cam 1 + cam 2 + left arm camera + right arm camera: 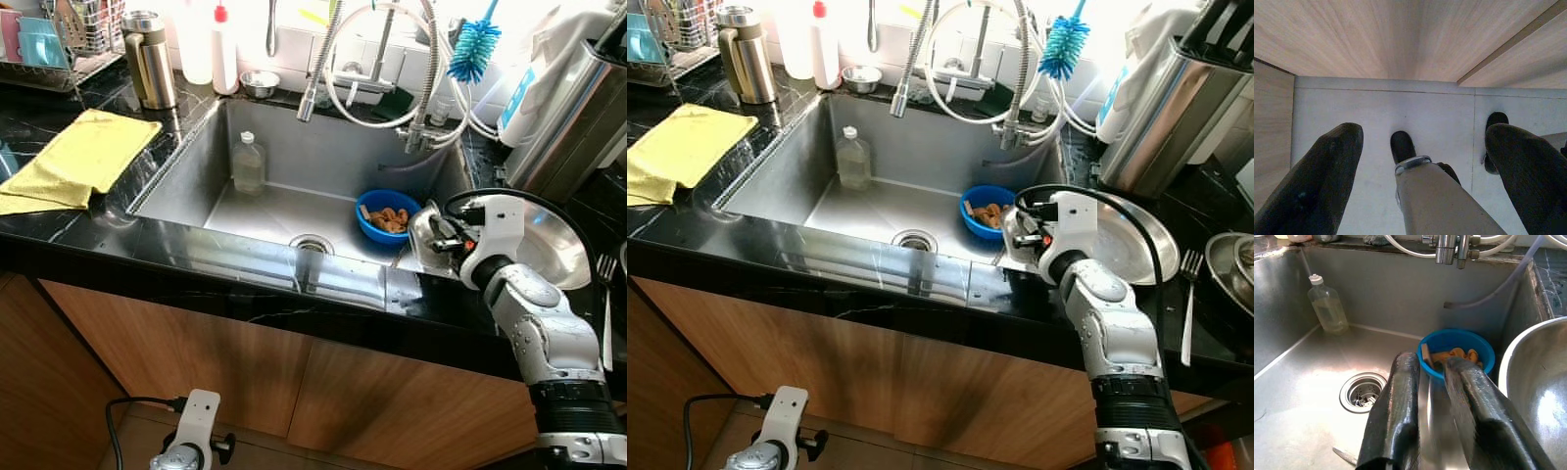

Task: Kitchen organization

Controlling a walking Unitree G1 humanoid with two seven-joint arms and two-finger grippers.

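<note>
My right gripper [443, 238] is at the right rim of the steel sink [186, 166], shut on a thin shiny steel piece [425, 233] held on edge; I cannot tell what that piece is. In the right wrist view its metal edge [1429, 431] runs between the two black fingers [1400, 396]. Just beyond the gripper, a blue bowl [1457, 345] with brownish scraps sits on the sink floor. A wide steel basin [558, 250] lies on the counter right beside the gripper. My left gripper [1422, 142] hangs open low by the wooden cabinet, over the pale floor.
A clear bottle [248, 164] stands in the sink's far left corner and the drain [312, 243] is at the front. A yellow cloth [83, 157] and steel flask [152, 59] are on the left counter. A fork [1188, 304] and tall steel container [578, 108] are on the right.
</note>
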